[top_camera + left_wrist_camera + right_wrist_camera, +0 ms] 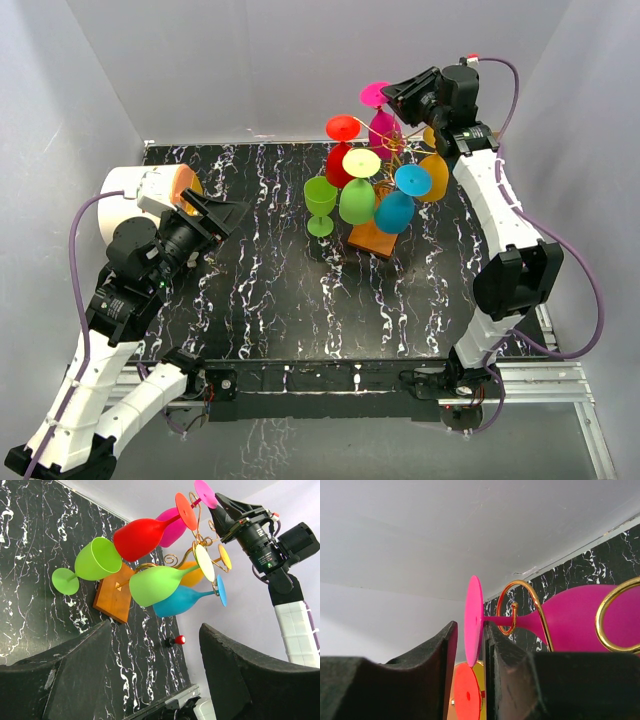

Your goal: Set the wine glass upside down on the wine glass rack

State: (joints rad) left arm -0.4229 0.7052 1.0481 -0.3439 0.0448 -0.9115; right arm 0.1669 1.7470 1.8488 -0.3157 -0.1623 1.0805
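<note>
Right fingers: right gripper (471,628) with fingers (427,675) drawn in narrow on either side of the foot disc (473,615). Sliver of light on one side, so can't tell whether pinching or slack.
Left fingers: left gripper (155,627) spread wide, holding nothing, hanging over the left edge and aimed at the rack.
Task thing: magenta wine glass (570,615) up at the top of the wine glass rack (372,238), near the far-right corner. Stem threaded through a gold scroll loop (520,582), foot uppermost and bowl hanging down. Looks seated or nearly so.
Handling: likely light moulded plastic, stiff and smooth, so prone to slip or swing rather than break. Best taken flat across the foot disc or on the stem just under it. Bowl too wide for these jaws. Wire stand probably springy and easy to tip if tugged.
Around: red glass (340,160), green glass (357,200), blue glass (395,210) and orange glass (435,175) hung close together on the other arms. One light-green glass (320,200) upright on the table just left of the base.
In the way: red glass foot and scroll wires close under the right fingers, so little room for backing out. Judged safest straight up and away.
</note>
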